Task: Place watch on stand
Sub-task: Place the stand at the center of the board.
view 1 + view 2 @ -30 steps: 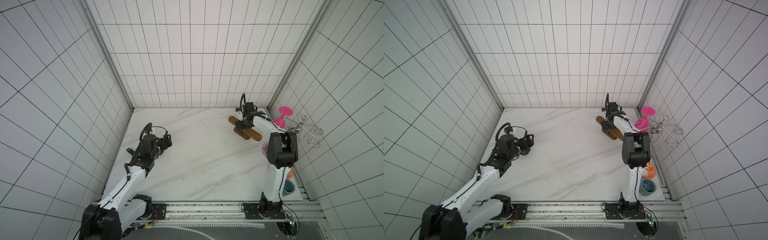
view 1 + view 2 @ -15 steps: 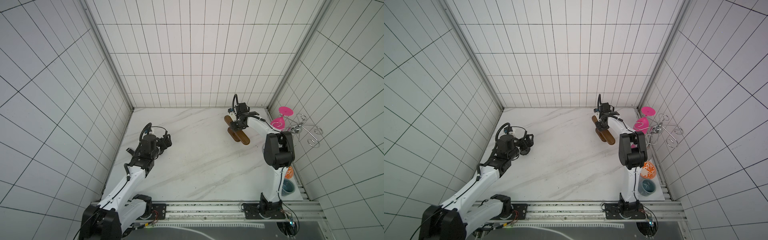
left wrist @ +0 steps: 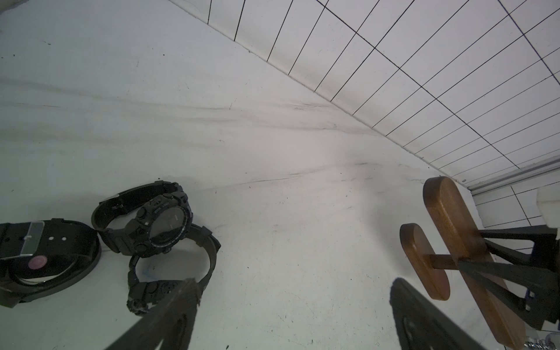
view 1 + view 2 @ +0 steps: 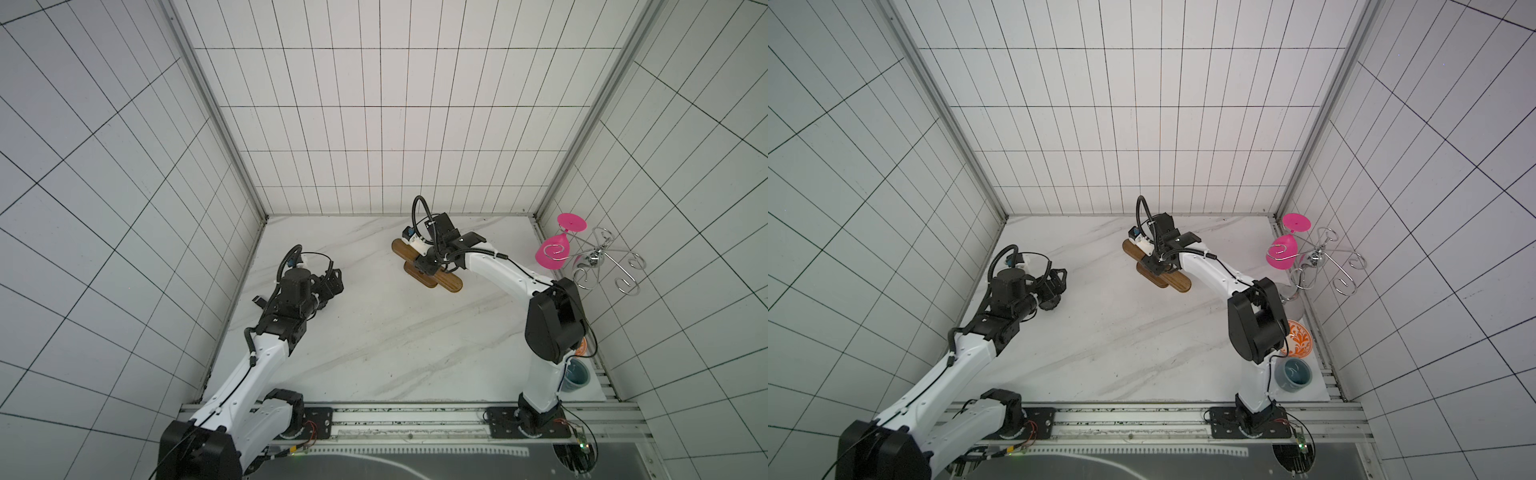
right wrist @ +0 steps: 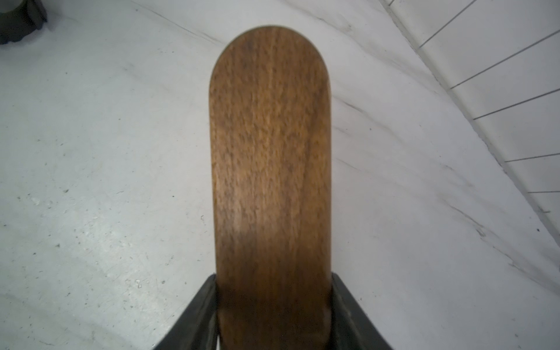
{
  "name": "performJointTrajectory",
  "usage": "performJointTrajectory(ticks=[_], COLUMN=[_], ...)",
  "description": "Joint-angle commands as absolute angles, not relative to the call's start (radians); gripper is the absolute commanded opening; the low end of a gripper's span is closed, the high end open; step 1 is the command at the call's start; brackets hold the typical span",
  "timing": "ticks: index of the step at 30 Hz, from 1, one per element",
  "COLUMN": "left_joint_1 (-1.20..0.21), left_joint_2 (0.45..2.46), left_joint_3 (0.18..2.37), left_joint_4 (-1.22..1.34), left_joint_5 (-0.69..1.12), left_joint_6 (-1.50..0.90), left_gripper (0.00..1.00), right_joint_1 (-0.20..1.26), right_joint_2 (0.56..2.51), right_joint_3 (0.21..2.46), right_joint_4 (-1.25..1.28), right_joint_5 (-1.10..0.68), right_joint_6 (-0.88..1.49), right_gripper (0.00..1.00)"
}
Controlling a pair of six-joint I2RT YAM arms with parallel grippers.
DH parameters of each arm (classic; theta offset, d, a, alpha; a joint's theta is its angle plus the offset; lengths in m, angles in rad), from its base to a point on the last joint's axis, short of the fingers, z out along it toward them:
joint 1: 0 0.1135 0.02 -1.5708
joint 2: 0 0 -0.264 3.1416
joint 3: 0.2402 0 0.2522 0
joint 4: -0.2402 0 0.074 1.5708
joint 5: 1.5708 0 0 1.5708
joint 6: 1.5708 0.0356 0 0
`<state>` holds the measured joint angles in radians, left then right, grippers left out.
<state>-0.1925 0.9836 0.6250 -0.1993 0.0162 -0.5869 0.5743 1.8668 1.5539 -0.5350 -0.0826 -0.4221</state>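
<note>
At the left of the worktop the left arm is stretched forward, and its jaws are spread wide with nothing between them. Just ahead of them, in the left wrist view, three black watches are seen lying on the worktop in a cluster. They are a flat watch with a silver clasp, a chunky watch propped on its strap with the dial showing, and a third watch touching the chunky one. The third is partly hidden behind a finger — whether the finger touches it cannot be told. All three are well apart from the stand, which is found right of centre, toward the back wall.

The stand's bar is gripped across its width by the right jaws, one finger pressed to each long edge. Whether the base rests on the worktop cannot be told. The right arm reaches to it from the right side.

At the far right a wire rack is seen with a pink glass hung on it — nearer the front, an orange plate and a blue cup are set beside the arm.
</note>
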Motion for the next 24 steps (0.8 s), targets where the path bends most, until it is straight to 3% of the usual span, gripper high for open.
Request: performJointTrajectory(ticks=[1,11,24], left_joint_1=[-0.182,-0.159,-0.154], left_joint_2=[0.971,0.983,0.983], left_joint_3=[0.668,0.693,0.687], left_joint_4=[-0.255,-0.284,-0.270], left_joint_5=[0.005,0.018,0.016], left_joint_6=[-0.607,-0.614,-0.618], left_gripper=[0.97,0.98,0.97], right_joint_1=[0.651,0.791,0.808], right_joint_2=[1.818,1.786,1.821], right_joint_3=[1.455,1.375,1.347], right_joint_4=[-0.504,-0.517,-0.515], right_joint_5=[-0.057,0.019,0.022], right_joint_6=[-0.476,-0.479,-0.478], right_gripper=[0.28,0.30,0.32])
